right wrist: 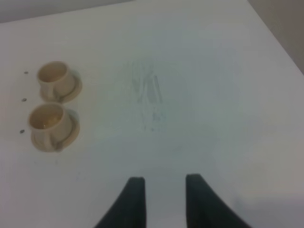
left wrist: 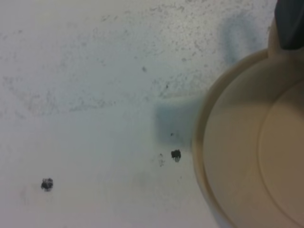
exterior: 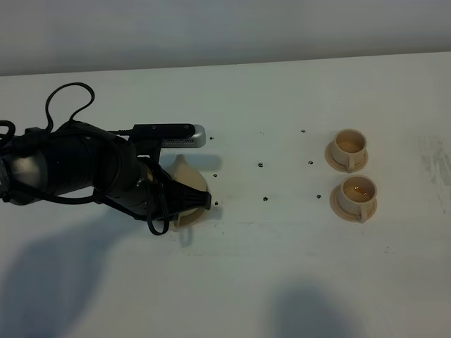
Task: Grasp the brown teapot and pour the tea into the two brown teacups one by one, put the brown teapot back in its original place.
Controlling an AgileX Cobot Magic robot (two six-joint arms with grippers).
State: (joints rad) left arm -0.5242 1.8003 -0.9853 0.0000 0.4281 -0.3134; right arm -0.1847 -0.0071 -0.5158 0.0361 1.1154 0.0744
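Note:
My left arm hangs over the big flat saucer (exterior: 187, 219) at left centre. A pale-tan rounded part (exterior: 184, 167) pokes out behind the arm, and I cannot tell if it is the brown teapot or the saucer. The left gripper (exterior: 202, 201) sits over the saucer. The left wrist view shows the saucer's rim (left wrist: 204, 142) and one dark finger (left wrist: 290, 23) against a tan piece (left wrist: 272, 40). Two teacups on small saucers stand at right: the far one (exterior: 350, 144) (right wrist: 52, 74) and the near one (exterior: 357, 191) (right wrist: 46, 118), which holds reddish liquid. My right gripper (right wrist: 165, 199) is open and empty.
Small black dots (exterior: 262, 165) mark the white table (exterior: 282, 267) between the saucer and the cups. Two of the dots show in the left wrist view (left wrist: 176, 154). Faint scuff marks (right wrist: 147, 92) lie on the table beyond the right gripper. The table's far edge (exterior: 282, 62) runs along the back.

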